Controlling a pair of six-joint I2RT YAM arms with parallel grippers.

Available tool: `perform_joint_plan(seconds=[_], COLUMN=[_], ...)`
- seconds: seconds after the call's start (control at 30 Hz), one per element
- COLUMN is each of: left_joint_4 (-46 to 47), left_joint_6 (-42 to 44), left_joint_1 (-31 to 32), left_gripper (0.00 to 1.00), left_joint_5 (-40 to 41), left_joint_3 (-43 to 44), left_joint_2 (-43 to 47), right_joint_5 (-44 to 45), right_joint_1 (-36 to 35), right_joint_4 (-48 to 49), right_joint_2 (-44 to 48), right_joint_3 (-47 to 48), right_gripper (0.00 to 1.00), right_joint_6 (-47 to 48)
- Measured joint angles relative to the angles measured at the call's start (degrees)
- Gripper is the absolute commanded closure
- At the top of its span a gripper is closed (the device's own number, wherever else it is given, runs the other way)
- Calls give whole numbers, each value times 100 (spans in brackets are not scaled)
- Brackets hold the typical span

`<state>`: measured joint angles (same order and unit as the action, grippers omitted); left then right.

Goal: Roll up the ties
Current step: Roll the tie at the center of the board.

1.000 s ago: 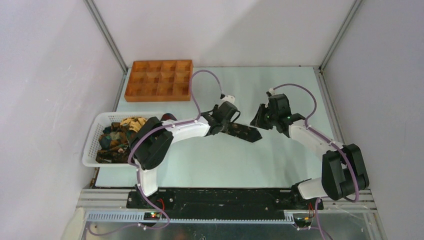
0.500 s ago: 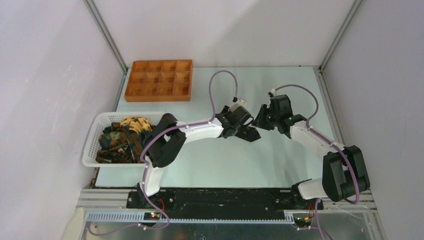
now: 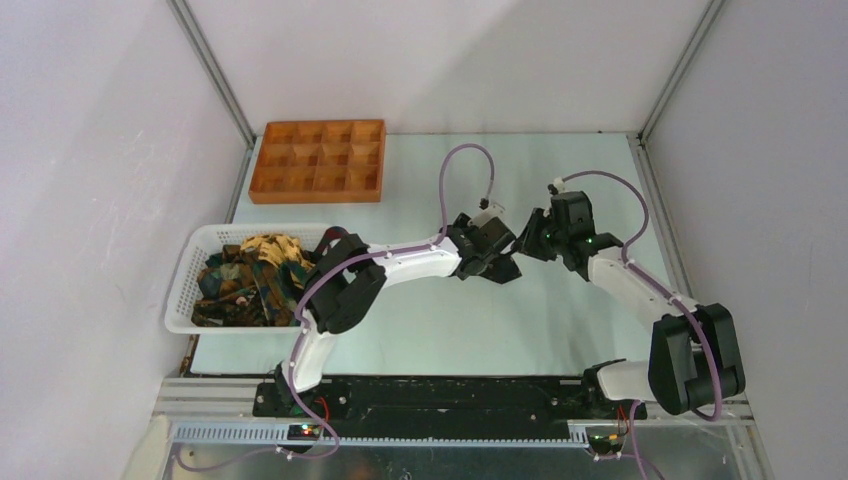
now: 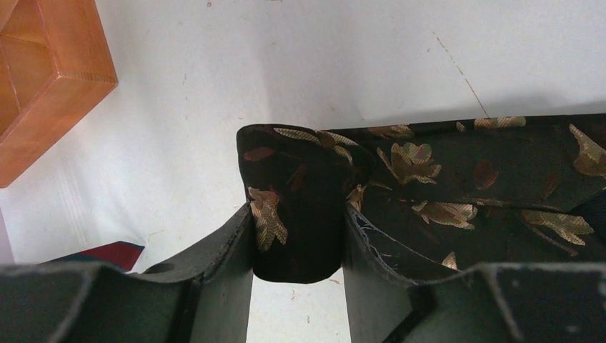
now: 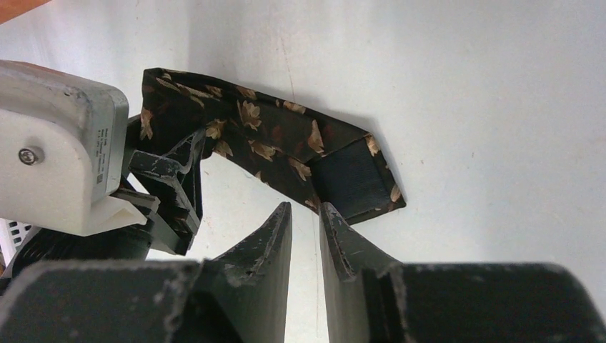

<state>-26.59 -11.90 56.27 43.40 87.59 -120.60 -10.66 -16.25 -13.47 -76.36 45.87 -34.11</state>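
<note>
One tie (image 5: 271, 143) lies on the counter (image 3: 430, 320) between the two arms. The left end effector (image 4: 298, 221) is clamped on its rolled-up end, where the fabric is wound into a thick roll. The right end effector (image 5: 306, 211) hovers just beside the other, pointed end, fingers nearly together with nothing between them. The rolling looks well along. More ties (image 3: 245, 275) sit heaped in the white mesh basket (image 3: 180, 300), and no roll shows in the orange compartment tray (image 3: 315, 195).

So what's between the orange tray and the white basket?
Only bare pale table lies between orange compartment tray and white mesh basket; the top view shows it.
</note>
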Motion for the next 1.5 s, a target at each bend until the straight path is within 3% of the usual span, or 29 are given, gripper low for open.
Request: perform_joint_plan(seconds=[0.7, 1.23, 1.5], left_joint_4=[-413, -487, -492], left_joint_6=[39, 39, 37], left_joint_1=[105, 111, 114], left_gripper=[47, 49, 50], left_joint_5=[-409, -590, -579], left_joint_3=[302, 374, 374], left_joint_2=[-122, -138, -138], right_joint_5=[9, -111, -125], right_joint_1=[210, 221, 85], right_joint_4=[17, 63, 225], right_joint_2=[111, 79, -509], right_joint_3=[-195, -205, -205], right_gripper=[76, 77, 91], right_joint_6=[-42, -105, -238])
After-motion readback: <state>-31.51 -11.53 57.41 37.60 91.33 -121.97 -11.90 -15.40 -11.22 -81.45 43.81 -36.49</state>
